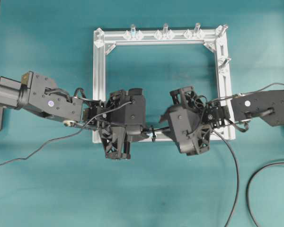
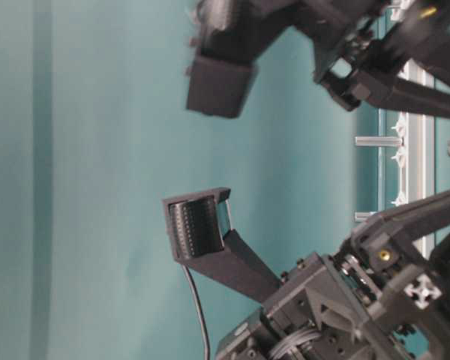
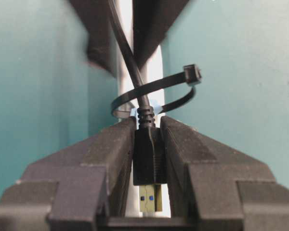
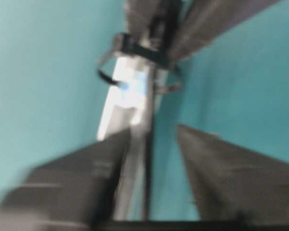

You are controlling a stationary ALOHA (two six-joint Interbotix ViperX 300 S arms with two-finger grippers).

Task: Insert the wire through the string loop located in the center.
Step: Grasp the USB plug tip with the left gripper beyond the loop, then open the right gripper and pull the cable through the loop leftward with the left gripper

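The thin black cable with a small rectangular metallic plug, the wire (image 3: 147,159), is judged light and limp along its length, stiff only at the moulded plug body and its ribbed strain relief; the plug body is the sound place to take hold, since the cord behind it would sag and wander; the smooth plastic could slip under a loose pinch.

Left side: the left gripper (image 3: 147,163) is closed to a narrow gap on the plug body, both pads pressed flat against its sides, metal tip pointing back toward the wrist camera; the cord runs forward from the strain relief through the small black cord loop, the string loop (image 3: 156,91), which is tied to the silver aluminium frame bar (image 3: 154,67) near the middle of the frame's near rail (image 1: 154,134).

Right side: the right gripper (image 4: 151,159) stands wide, its dark fingers (image 4: 221,168) well apart on either side of the bar and cord; the right wrist view is blurred, yet they appear to grip nothing.
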